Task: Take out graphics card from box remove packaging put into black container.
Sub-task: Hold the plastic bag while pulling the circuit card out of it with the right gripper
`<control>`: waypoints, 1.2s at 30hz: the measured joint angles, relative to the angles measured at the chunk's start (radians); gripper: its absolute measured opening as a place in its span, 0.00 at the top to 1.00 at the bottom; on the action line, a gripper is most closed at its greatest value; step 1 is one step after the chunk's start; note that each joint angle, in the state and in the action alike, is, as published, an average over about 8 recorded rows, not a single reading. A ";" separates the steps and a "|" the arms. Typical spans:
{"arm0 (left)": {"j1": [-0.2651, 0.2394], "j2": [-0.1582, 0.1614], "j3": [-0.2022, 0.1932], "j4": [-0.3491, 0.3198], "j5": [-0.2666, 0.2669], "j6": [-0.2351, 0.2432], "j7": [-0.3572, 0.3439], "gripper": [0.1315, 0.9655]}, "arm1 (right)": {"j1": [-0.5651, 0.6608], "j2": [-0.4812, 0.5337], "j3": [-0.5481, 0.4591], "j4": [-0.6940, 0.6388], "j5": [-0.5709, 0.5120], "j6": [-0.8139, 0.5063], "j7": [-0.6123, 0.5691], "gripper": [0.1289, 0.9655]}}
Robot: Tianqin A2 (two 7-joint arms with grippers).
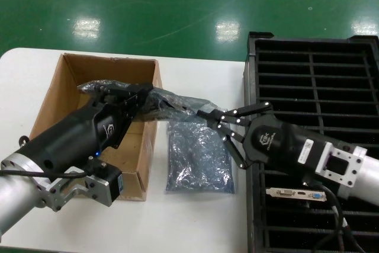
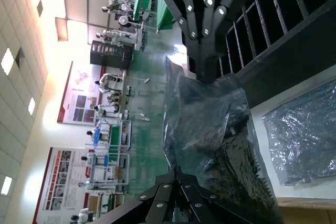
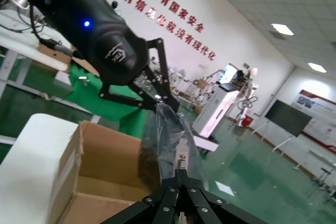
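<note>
1. The box (image 1: 71,96) sits near the table's left edge (image 1: 18,63), open-topped.
2. The left gripper (image 1: 127,96), over the box's right wall, has its fingers pinched on one end of the packaging (image 1: 169,103), which hangs stretched in the air between the two arms.
3. The graphics card (image 3: 176,153) shows as a dark board inside this bag; it is not yet freed.
4. An empty bag (image 1: 198,157) lies flat on the table below.
5. The right gripper (image 1: 214,118) clamps the bag's opposite end; pulling along the bag's length while the left holds firm should serve best.
6. The black container (image 1: 314,75) stands along the table's right edge, with one card (image 1: 296,194) already slotted.
</note>
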 joint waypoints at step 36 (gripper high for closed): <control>0.000 0.000 0.000 0.000 0.000 0.000 0.000 0.99 | 0.168 -0.020 -0.057 -0.189 -0.023 -0.101 0.036 0.99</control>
